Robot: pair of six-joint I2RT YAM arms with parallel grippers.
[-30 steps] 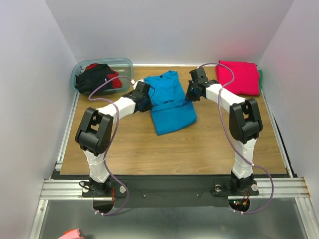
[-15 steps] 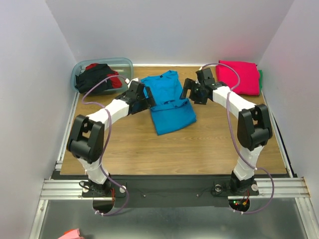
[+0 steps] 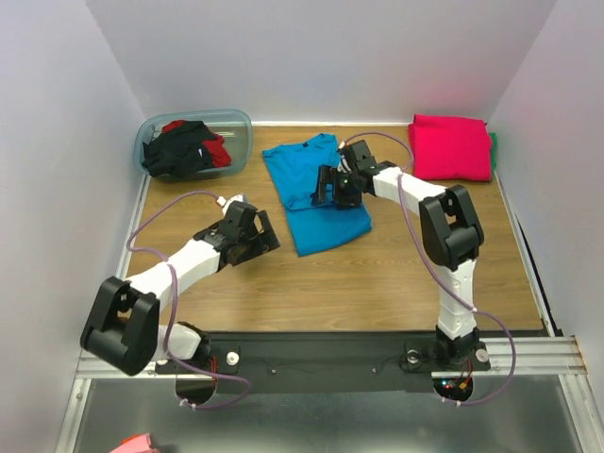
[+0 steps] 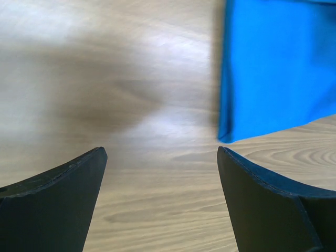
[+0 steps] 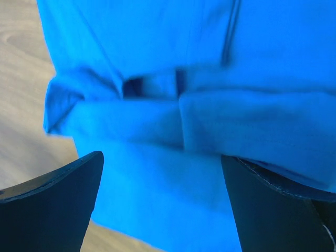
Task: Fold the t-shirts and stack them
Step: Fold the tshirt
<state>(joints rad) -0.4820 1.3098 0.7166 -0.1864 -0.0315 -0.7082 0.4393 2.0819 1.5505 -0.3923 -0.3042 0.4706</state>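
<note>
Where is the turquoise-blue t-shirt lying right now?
The turquoise-blue t-shirt lies, in the top view, at the far centre of the table, between the plastic tub on the left and the pink t-shirt on the right, the right gripper above it.

Overhead camera takes in the whole table; both close, downward wrist cameras share the blue t-shirt.

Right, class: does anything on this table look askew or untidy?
The turquoise t-shirt lies skewed on the table, sleeves bunched across its middle. Black and red shirts sit crumpled in the tub. The pink shirt looks neatly folded.
</note>
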